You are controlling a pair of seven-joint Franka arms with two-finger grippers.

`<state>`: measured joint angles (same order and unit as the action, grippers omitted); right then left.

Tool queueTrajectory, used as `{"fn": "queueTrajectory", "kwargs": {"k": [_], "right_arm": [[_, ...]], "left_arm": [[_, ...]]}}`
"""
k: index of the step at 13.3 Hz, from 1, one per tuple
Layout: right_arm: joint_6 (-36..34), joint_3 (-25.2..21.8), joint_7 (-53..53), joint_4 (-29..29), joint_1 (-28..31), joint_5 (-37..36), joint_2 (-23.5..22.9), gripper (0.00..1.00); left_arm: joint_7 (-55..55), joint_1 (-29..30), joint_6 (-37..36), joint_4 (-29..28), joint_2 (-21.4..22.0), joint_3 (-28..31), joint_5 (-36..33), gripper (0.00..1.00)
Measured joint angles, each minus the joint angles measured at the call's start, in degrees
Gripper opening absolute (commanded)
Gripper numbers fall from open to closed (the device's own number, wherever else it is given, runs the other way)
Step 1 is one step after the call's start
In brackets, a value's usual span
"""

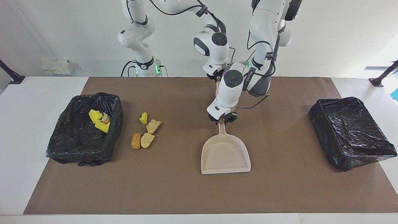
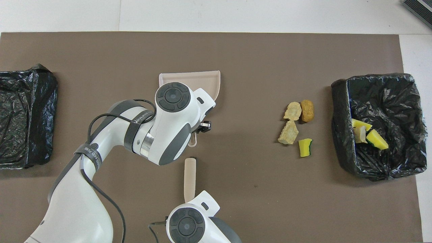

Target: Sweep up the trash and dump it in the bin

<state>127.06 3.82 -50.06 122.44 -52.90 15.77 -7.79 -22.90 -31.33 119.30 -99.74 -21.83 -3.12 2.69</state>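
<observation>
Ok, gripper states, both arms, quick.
Left gripper: closing on the dustpan, at its handle.
Right gripper: shut on the brush, by its handle.

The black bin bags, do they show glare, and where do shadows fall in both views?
Facing view: the bag toward the left arm's end shines with white glints; soft shadow under the dustpan. Overhead view: glints on the bin holding scraps; a faint arm shadow lies on the brown mat.
</observation>
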Motion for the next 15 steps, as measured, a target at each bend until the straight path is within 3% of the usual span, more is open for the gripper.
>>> {"fn": "queueTrajectory", "kwargs": {"k": [4,10,15], "right_arm": [[-0.1,0.0,0.3,-0.1,0.0,0.0,0.0,0.0],[-3.7,-0.8,7.7,-2.3,2.1,0.0,0.8,0.0],[-9.5,-1.0,15.4,-2.5,6.1,-0.6,3.2,0.0]], "left_arm": [[12.4,2.8,-0.1,0.0,0.3,1.3,0.0,0.0],[35.3,15.3,-4.8,3.0,3.4,2.0,-0.1,0.0],[62.2,24.8,-9.1,3.4,6.2,2.1,-0.1,0.0]]}}
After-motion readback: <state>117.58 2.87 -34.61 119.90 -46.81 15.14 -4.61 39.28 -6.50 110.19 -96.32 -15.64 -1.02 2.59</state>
